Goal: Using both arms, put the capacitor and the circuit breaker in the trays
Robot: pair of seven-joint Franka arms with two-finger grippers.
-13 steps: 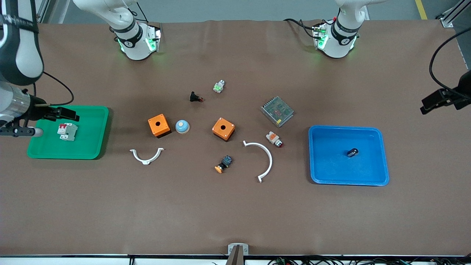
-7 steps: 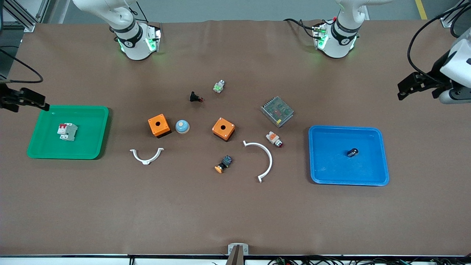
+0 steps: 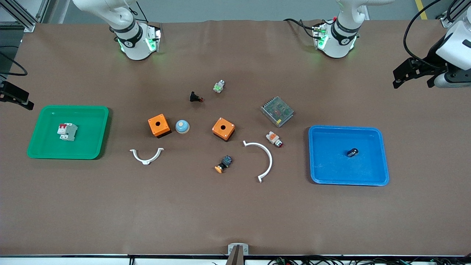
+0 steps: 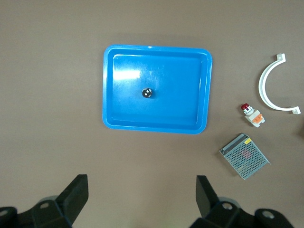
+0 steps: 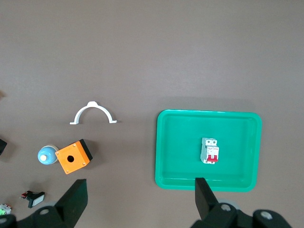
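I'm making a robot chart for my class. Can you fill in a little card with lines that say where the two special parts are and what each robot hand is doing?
capacitor: lying in the blue tray
circuit breaker: lying in the green tray
left gripper: jaws open, empty, up over bare table by the left arm's end
right gripper: jaws open, empty, at the right arm's end, above bare table by the green tray
task: both parts look placed
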